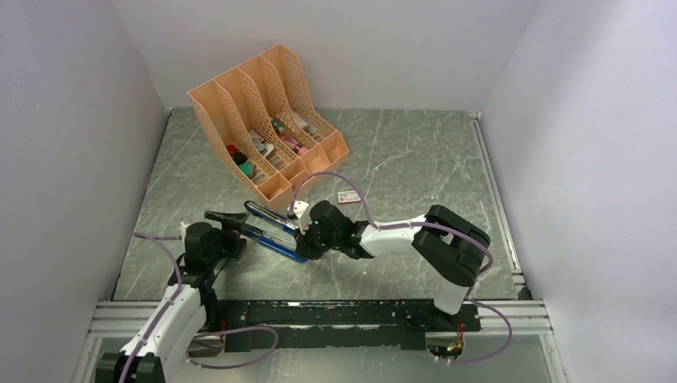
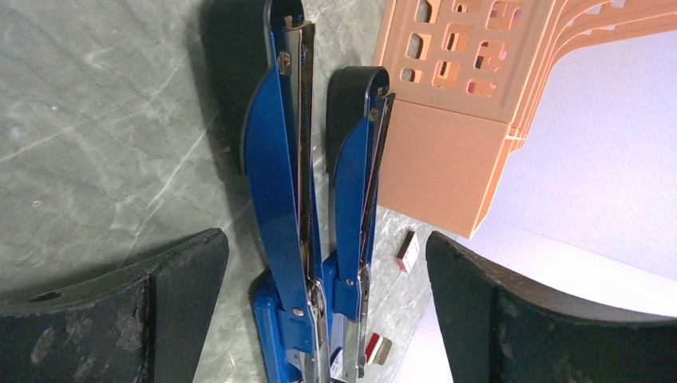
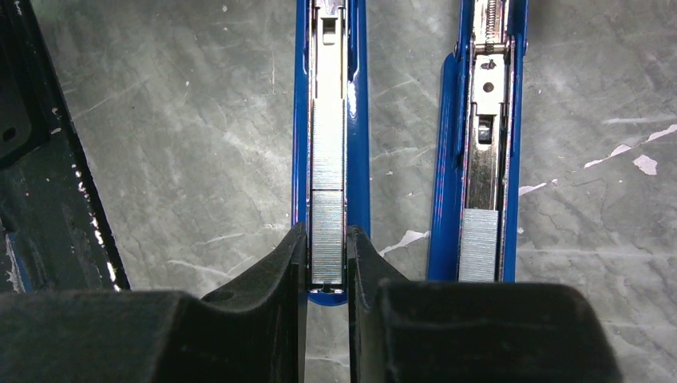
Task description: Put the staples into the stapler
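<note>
Works over two blue staplers (image 1: 267, 230) splayed open on the grey marbled desk (image 1: 415, 159), with their long rails lying side by side. Reaches in from the right with the right pincer (image 3: 327, 231), nearly closed, and pinches the near end of the staples (image 3: 327, 159) between the two black fingers. Has the staples lying lengthwise as a silvery ridged strip in the channel of one rail, at that rail's near end in the right wrist view. Shows a shorter ridged silvery piece in the other rail, just beside. Holds the left pincer (image 2: 325, 239) spread wide open at the staplers' other end, with one finger on each side of the rails and touching neither. Leaves a peach-coloured slotted file organizer (image 1: 267, 120) at the back of the desk, close behind the staplers, holding small items too small to tell apart. Leaves a little white-and-red box (image 1: 348, 197) flat on the desk, just beyond the right arm.
</note>
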Motion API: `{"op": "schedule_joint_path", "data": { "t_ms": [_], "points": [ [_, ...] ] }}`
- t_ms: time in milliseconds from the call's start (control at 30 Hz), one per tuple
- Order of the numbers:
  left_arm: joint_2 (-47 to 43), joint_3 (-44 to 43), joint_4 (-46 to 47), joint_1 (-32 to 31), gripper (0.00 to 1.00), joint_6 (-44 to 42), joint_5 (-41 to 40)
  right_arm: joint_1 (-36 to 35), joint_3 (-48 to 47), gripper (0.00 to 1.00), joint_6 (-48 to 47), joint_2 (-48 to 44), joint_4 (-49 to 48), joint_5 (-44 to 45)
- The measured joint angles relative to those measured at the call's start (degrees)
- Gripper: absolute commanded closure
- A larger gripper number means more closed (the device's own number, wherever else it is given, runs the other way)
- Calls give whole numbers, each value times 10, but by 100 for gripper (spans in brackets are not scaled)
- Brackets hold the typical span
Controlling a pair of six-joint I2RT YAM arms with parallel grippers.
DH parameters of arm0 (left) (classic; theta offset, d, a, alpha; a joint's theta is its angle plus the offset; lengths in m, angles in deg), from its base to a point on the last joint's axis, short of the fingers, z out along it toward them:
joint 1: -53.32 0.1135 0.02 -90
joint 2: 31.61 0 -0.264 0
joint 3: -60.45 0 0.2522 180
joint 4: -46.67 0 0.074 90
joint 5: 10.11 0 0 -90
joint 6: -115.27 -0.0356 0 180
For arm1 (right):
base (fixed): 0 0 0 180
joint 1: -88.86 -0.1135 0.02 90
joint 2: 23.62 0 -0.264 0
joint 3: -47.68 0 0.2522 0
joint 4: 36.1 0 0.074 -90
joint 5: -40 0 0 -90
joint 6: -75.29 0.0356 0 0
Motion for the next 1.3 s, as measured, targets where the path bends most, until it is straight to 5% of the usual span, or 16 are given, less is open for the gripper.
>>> {"op": "schedule_joint_path", "data": {
  "t_ms": [733,1300],
  "points": [
    [221,3,261,0,4,37,12,0,-28,100,-2,19,17,-4],
    [150,13,269,0,37,-74,-67,1,-40,100,-15,26,27,-7]
  ]
}}
